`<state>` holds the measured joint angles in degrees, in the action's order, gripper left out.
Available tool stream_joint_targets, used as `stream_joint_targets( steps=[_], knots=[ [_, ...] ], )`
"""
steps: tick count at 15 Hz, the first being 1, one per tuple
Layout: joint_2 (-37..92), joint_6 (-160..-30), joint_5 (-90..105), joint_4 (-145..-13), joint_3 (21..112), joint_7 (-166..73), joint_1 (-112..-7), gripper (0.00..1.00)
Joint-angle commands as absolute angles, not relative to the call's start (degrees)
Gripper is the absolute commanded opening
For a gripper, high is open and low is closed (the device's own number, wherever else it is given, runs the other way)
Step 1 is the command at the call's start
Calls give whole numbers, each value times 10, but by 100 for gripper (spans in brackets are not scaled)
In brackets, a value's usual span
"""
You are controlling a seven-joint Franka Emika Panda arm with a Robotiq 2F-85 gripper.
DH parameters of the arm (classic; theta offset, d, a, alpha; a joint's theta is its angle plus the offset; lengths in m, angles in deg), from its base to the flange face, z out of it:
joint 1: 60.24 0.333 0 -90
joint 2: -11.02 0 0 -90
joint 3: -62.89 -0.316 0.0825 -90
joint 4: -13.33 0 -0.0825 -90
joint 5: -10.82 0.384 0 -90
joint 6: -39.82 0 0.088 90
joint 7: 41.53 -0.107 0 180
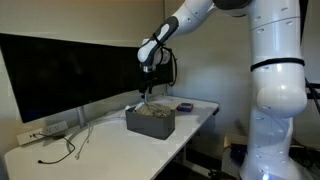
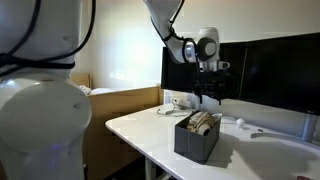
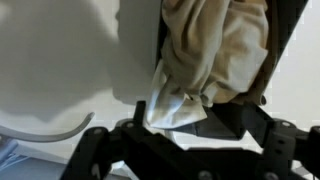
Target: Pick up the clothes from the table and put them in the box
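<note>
The dark grey box [image 1: 150, 122] [image 2: 196, 142] stands on the white table [image 1: 100, 145] [image 2: 150, 128]. Clothes [image 2: 203, 123] fill its top, with tan and cream fabric bunched inside. In the wrist view the tan garment [image 3: 220, 50] lies in the box, and a white cloth [image 3: 170, 100] spills over the box's near wall. My gripper [image 1: 146, 90] [image 2: 210, 97] [image 3: 190, 140] hangs just above the box, open. Its dark fingers [image 3: 100, 150] are spread wide with nothing between them.
A wide black monitor [image 1: 60, 70] [image 2: 270, 70] runs along the back of the table. Thin cables [image 1: 65, 147] [image 3: 60, 130] and a power strip [image 1: 45, 129] lie at one end. A small dark object [image 1: 185, 106] sits beyond the box. A wooden partition [image 2: 120, 105] stands beside the table.
</note>
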<state>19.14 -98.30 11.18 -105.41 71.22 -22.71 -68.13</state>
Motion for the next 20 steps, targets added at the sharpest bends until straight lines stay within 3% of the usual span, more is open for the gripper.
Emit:
stream_joint_targets(
  steps=[1,20],
  knots=[
    [227,-988,102,-1058,712,-229,-695,100],
    [266,-960,92,-1047,689,-226,-691,100]
  ],
)
